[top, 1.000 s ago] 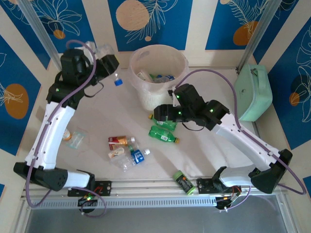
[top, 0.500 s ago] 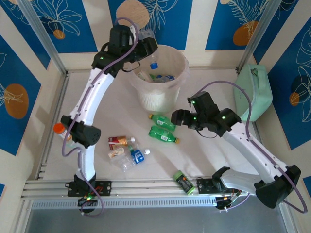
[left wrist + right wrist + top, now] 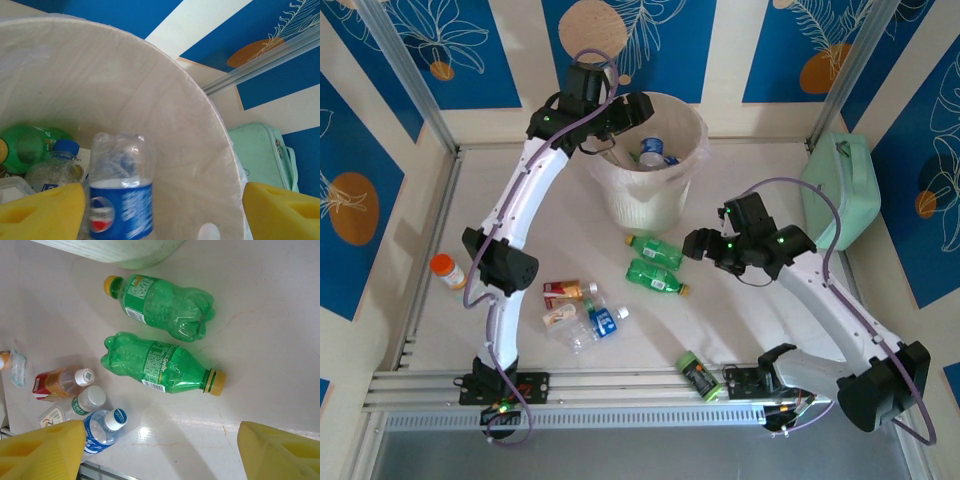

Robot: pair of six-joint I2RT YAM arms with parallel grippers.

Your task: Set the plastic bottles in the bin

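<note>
Clear plastic with a blue label: bottle (image 3: 121,200) loose and blurred at lower left of the left wrist view, already inside the bin (image 3: 620,190) at top centre. Left gripper (image 3: 162,212) spread wide, gripping nothing. Right gripper (image 3: 160,450) likewise wide and empty above two green bottles (image 3: 155,367) mid-frame. Risk: nudging a round green side off-centre and rolling it away.
</note>
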